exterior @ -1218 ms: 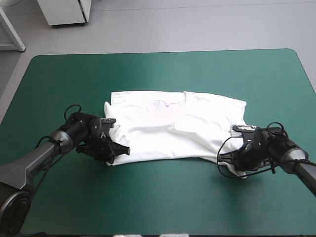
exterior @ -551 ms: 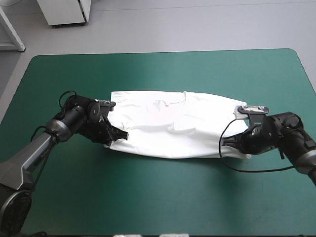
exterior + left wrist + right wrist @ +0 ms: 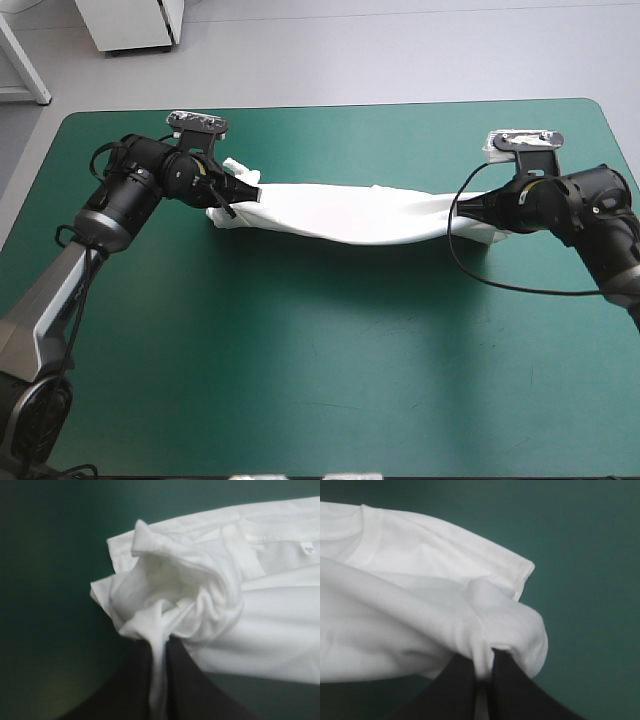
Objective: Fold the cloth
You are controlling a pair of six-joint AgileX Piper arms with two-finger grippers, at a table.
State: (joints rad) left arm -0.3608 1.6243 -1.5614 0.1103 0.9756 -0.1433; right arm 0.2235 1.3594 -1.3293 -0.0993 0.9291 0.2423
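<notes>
T-shirt (image 3: 350,212) hangs as one long white band betw. the two arms, over the far half of the teal-green counter (image 3: 320,380).

L fingers (image 3: 131,690), black, are pressed together on one bunched end. A thin strip of white fabric runs down betw. them. Right ahead of the tips the cloth swells into a crumpled knot w/ deep folds and a hemmed edge on its far side. Past the knot, off to one side of the fingers, the ribbed collar & a small neck label show, and the fabric lies smoother there.

R fingers (image 3: 457,690) are clamped on the opposite end, all but meeting, w/ a pinch of white squeezed betw. the tips. Just ahead of them a rounded fold bulges. Beyond it runs a hemmed edge, then part of the collar seam further along the band.

From above, each set of fingers points inward toward the other, w/ the shirt spanning the gap. The band is narrow at both ends, a bit wider and sagging slightly mid-span, and its shadow falls on the counter on the near side. Can't tell if the sagging middle touches the counter.
</notes>
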